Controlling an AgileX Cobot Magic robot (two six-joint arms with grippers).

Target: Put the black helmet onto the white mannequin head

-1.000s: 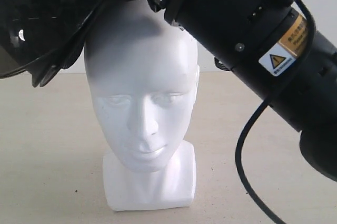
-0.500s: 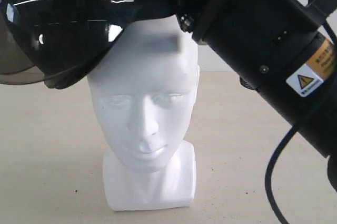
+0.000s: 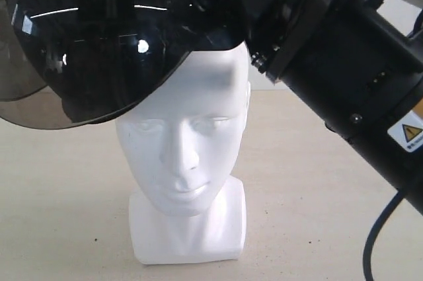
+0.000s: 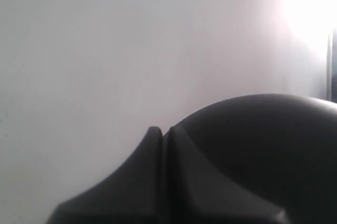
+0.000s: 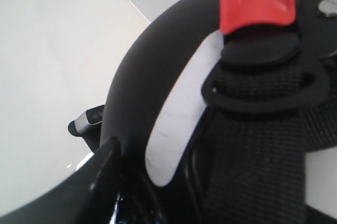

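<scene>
Exterior: the black helmet (image 3: 99,43) sits lower than half a second ago. Its visor now hides the crown of the white mannequin head (image 3: 185,155), which hasn't budged from mid tabletop (image 3: 53,195). The right arm (image 3: 344,76) has shifted toward the right edge.

Left wrist: just the helmet's dark shell. Left jaws, nearly shut, empty.

Right wrist: helmet rim, strap (image 5: 258,182) and red tab (image 5: 257,0). Right jaws, can't tell.

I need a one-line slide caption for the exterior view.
Black helmet over the crown of the white mannequin head, robot arm beside it.
</scene>
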